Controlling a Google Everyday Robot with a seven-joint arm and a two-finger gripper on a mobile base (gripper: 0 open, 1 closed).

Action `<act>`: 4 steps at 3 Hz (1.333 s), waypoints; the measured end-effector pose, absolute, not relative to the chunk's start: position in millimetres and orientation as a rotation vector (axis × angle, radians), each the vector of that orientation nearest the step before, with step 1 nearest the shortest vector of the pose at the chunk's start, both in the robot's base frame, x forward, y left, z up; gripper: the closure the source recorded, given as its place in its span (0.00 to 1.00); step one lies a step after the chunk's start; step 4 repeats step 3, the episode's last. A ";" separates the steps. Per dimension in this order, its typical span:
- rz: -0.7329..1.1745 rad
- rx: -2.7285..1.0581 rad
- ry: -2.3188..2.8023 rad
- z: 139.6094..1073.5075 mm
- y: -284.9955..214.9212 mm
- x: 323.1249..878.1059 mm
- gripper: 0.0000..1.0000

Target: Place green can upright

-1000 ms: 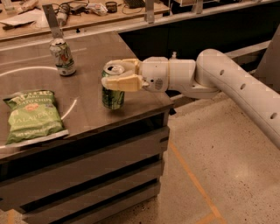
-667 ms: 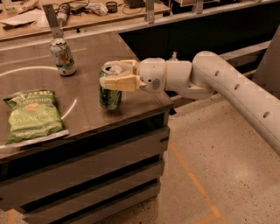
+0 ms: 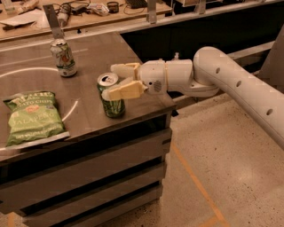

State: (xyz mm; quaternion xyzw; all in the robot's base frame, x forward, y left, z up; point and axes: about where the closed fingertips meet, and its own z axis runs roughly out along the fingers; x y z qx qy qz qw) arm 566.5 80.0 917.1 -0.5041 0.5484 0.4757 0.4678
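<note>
The green can [image 3: 112, 105] stands upright on the steel table [image 3: 88, 57], near its front right corner, with its silver top and pull tab facing up. My gripper [image 3: 119, 80] reaches in from the right at the height of the can's top. One finger [image 3: 122, 69] sits behind the can and the other finger [image 3: 120, 92] crosses in front of its upper part. The jaws are spread much wider than the can, so the gripper is open around it.
A whitish can with a green-and-red label [image 3: 62, 56] stands at the back of the table. A flat green chip bag [image 3: 34, 117] lies at the front left. Drawers run below the tabletop. A cluttered bench [image 3: 88, 11] stands behind.
The can has come down and slightly forward onto the tabletop. The two fingers have spread wide apart around it.
</note>
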 end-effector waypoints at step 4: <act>1.082 -1.205 1.395 907.7 18.0 569.2 0.00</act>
